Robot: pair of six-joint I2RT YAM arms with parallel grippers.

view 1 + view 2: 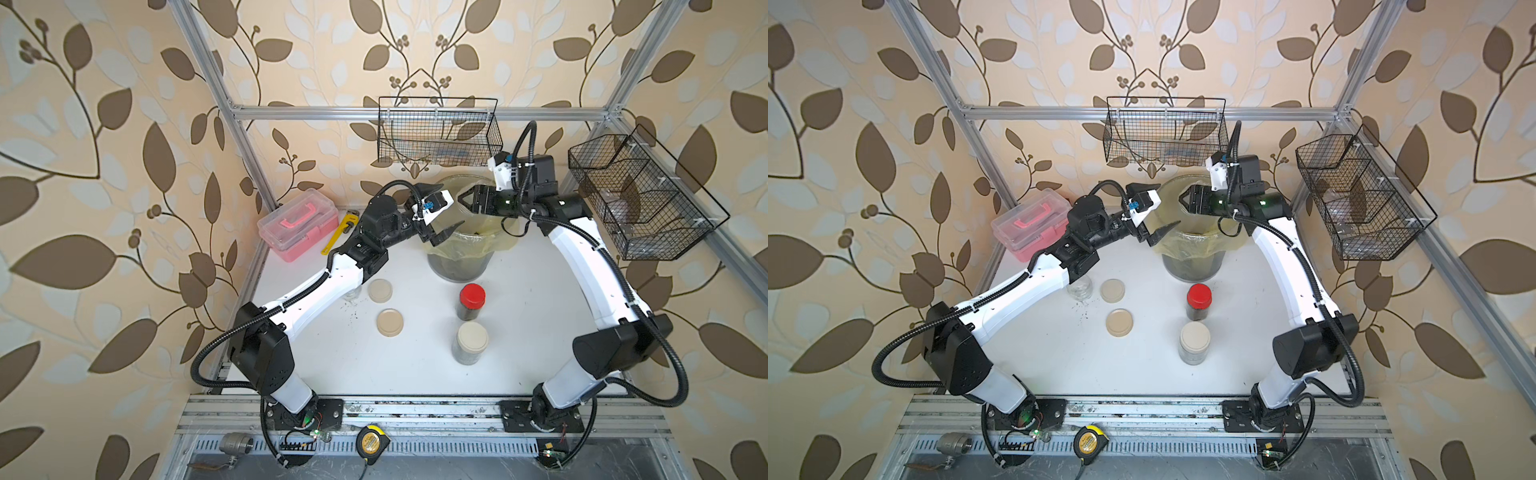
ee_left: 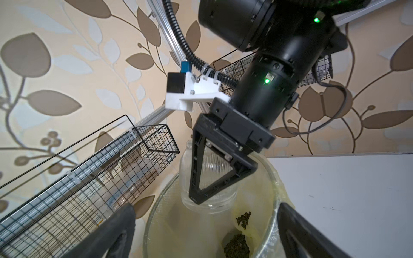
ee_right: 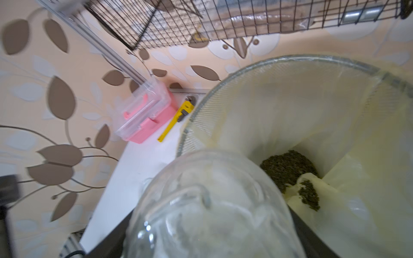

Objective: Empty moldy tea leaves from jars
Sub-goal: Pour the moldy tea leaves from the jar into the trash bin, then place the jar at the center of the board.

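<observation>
The jar point(image 2: 221, 201) above the bin point(image 3: 205, 107) was clear, glossy glass. The bin was fine metal mesh with a translucent yellowish plastic liner point(image 3: 290, 100). The tea leaves point(image 3: 288, 165) looked dry, crumbly, matt. The table point(image 1: 540, 332) was smooth matt white; the toolbox point(image 1: 297, 224) at far left, pink plastic, clear-lidded.

- A large grey mesh bin with yellowish liner point(image 1: 457, 270) is standing at the white table's point(image 1: 332, 365) back.
- A pink clear-topped plastic toolbox point(image 1: 297, 224) is sitting left of it.
- A red-lidded glass jar point(image 1: 472, 301) is standing before the bin, a beige-lidded glass jar point(image 1: 471, 343) before that.
- Two beige round lids point(image 1: 380, 290) point(image 1: 390, 322) are lying left of them.
- Dark crumbly tea leaves point(image 3: 288, 167) are lying in the bin, a lidless clear glass jar point(image 3: 212, 201) hanging above.
</observation>
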